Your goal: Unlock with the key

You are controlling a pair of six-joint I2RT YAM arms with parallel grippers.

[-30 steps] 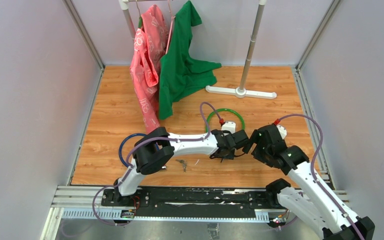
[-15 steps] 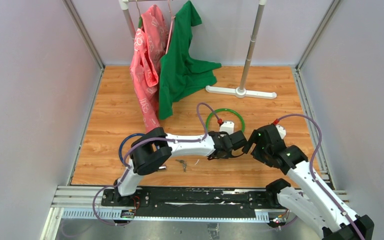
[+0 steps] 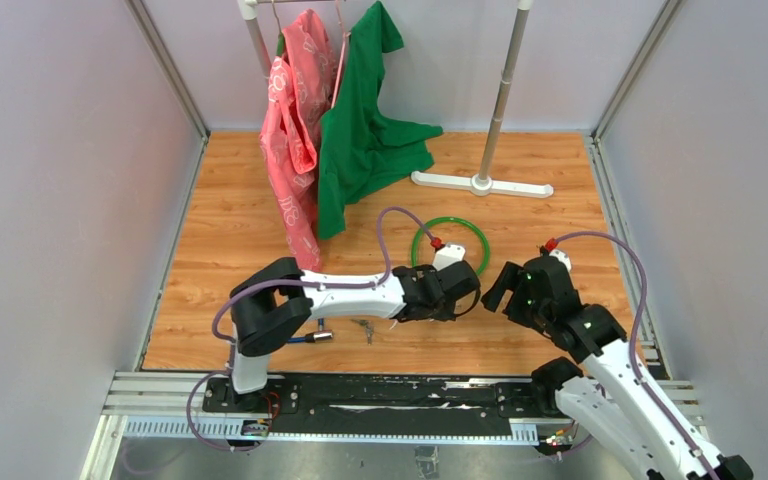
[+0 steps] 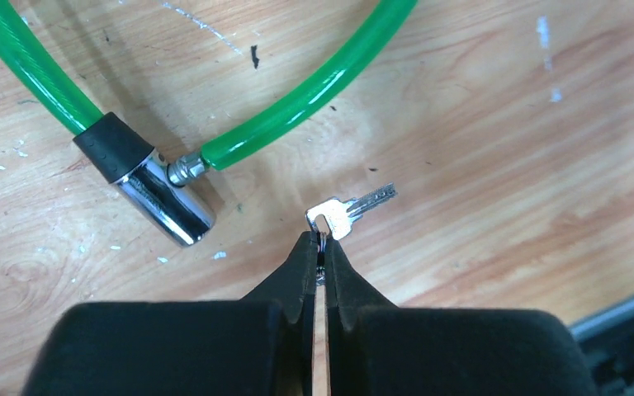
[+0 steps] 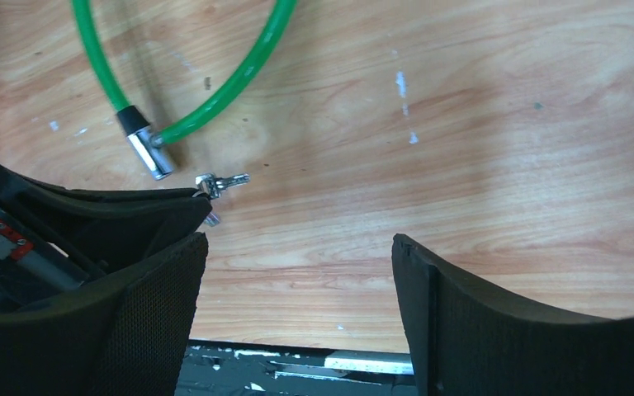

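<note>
Progress check, my read: grab done, unlock not started

- left tool (image 4: 319, 245) pinched tight on key (image 4: 349, 211) at ring end, blade pointing away from lock (image 4: 165, 202)
- can't tell if key touches table (image 4: 503, 124)
- lock lying on table just beside key, cable (image 4: 314, 87) pin seated in barrel side, so looks locked to me
- keyhole not visible from here
- right tool (image 5: 297, 243) wide, holding nothing, hanging near
- left to do: swing key round, insert, twist, pull cable free
</note>
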